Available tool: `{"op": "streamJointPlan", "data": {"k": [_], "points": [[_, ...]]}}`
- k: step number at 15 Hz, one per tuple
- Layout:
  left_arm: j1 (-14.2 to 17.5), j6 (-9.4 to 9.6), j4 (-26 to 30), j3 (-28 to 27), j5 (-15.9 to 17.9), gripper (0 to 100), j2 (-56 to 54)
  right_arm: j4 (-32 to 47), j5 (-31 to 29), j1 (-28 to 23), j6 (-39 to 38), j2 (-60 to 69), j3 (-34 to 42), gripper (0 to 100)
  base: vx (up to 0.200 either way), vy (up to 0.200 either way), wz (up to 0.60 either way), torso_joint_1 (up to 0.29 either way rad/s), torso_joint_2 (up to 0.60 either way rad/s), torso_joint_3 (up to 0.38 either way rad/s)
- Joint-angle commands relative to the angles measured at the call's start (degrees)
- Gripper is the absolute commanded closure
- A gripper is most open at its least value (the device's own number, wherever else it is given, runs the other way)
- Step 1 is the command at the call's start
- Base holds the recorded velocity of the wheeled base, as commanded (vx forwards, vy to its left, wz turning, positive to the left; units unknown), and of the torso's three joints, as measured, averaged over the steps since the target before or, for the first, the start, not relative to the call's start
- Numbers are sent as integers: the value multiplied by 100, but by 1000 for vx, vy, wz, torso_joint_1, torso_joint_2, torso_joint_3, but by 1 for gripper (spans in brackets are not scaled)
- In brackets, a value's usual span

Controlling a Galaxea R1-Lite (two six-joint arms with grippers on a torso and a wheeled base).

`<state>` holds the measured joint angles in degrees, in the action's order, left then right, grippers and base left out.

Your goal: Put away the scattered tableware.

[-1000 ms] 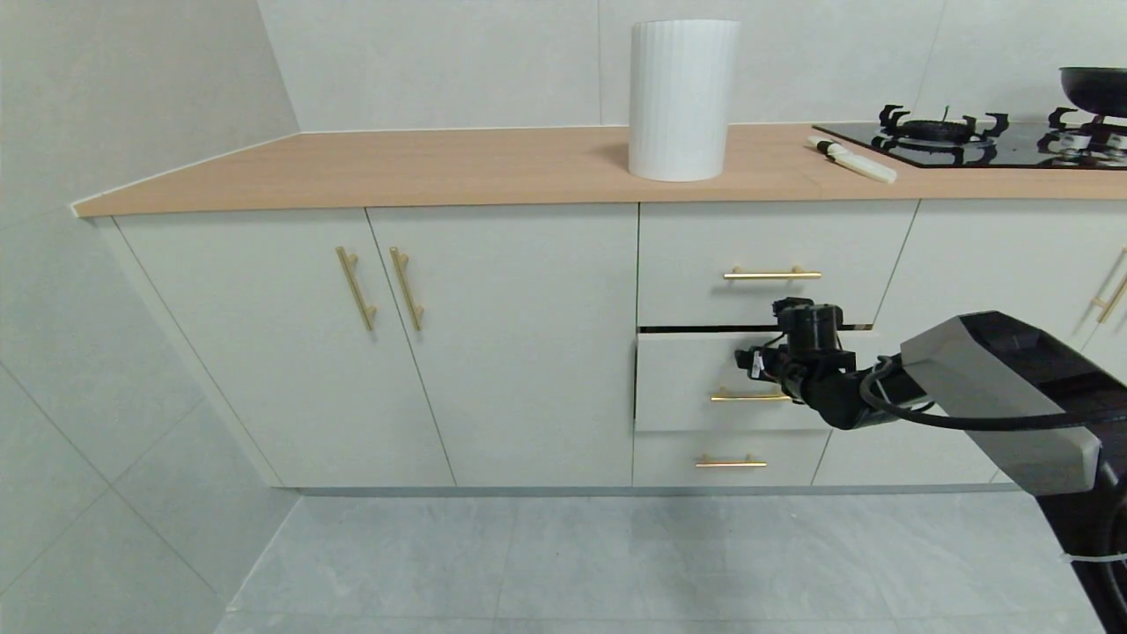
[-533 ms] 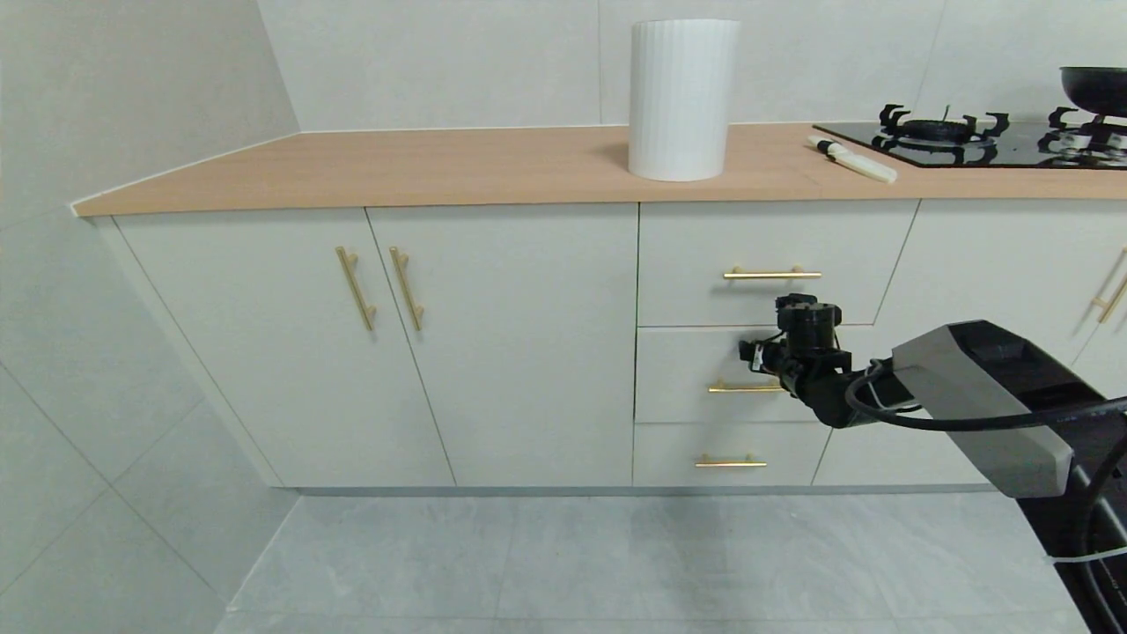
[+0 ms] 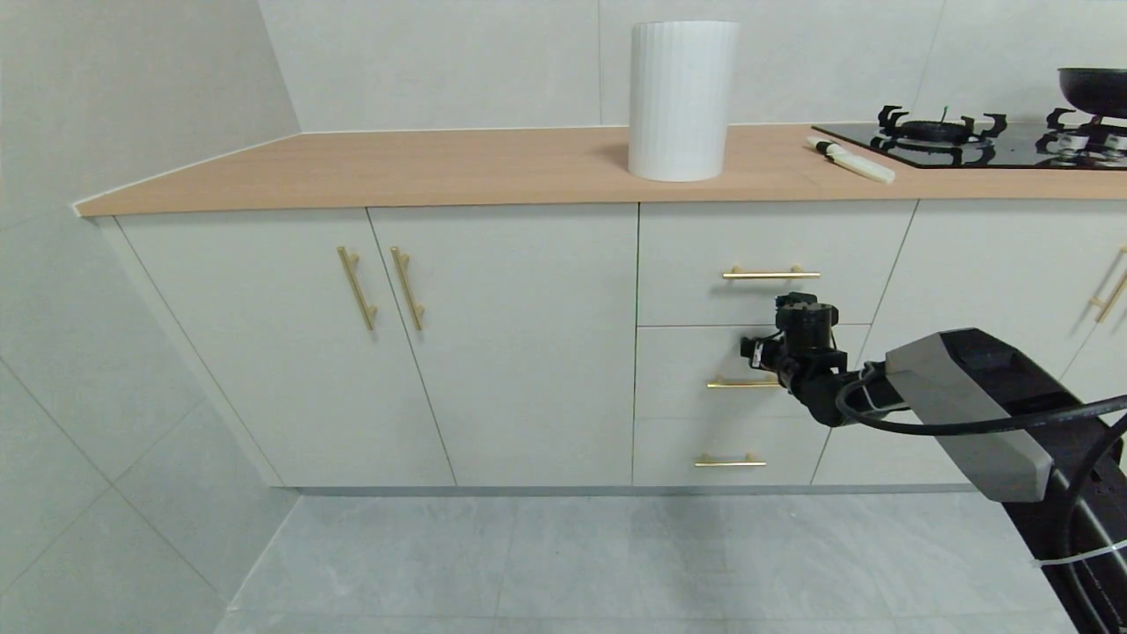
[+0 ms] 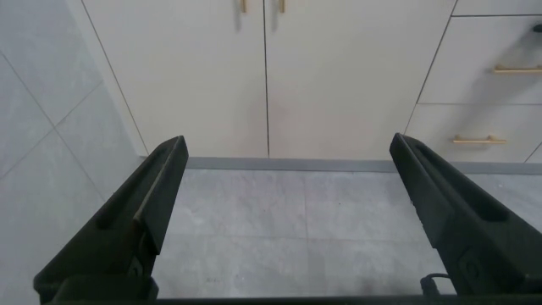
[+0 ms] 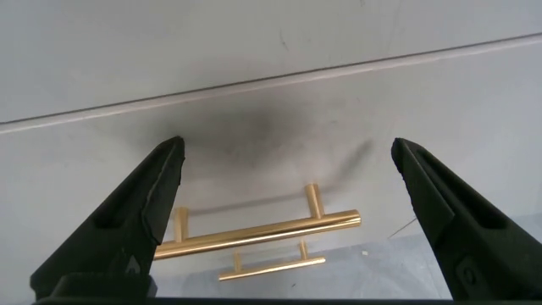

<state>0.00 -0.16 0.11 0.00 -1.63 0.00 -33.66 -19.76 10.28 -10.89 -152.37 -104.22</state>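
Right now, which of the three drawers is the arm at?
The middle drawer: only its gold handle sits just before the right arm's open fingers.

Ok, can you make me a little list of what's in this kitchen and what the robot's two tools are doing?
Right tool: open, holding nothing, close in front of the middle drawer, near its gold handle
Left tool: open, empty, facing the cabinets
Middle drawer: shut
Counter: a tall white ribbed holder and a pale knife on top
Stove: at the counter's right end, with a dark pan on it
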Motion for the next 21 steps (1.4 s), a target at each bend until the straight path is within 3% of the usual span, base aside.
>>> {"op": "streamJointPlan", "data": {"k": [1,5,9,12,13,14,16,21], "points": [[0,-2,-2,0,-4,0,0,-62,-45,1,-1,-12,-11,0,0,0,0,0,0,0],[0,-2,-2,0,-4,0,0,-71,-195,9,-10,155,226,0,0,0,0,0,0,0],[0,-2,-2,0,-4,0,0,-185,-168,62,-379,1447,2028,0,0,0,0,0,0,0],[0,-2,-2,0,-4,0,0,-941,-116,62,-344,2774,3768,0,0,0,0,0,0,0],[0,-2,-2,0,-4,0,0,-941,-116,62,-344,2774,3768,0,0,0,0,0,0,0],[0,-2,7,0,-4,0,0,-1134,-124,62,-318,3811,4762,0,0,0,0,0,0,0],[0,-2,-2,0,-4,0,0,-1134,-133,168,-256,5270,5737,0,0,0,0,0,0,0],[0,-2,-2,0,-4,0,0,-1064,-177,176,719,8109,6959,0,0,0,0,0,0,0]]}}
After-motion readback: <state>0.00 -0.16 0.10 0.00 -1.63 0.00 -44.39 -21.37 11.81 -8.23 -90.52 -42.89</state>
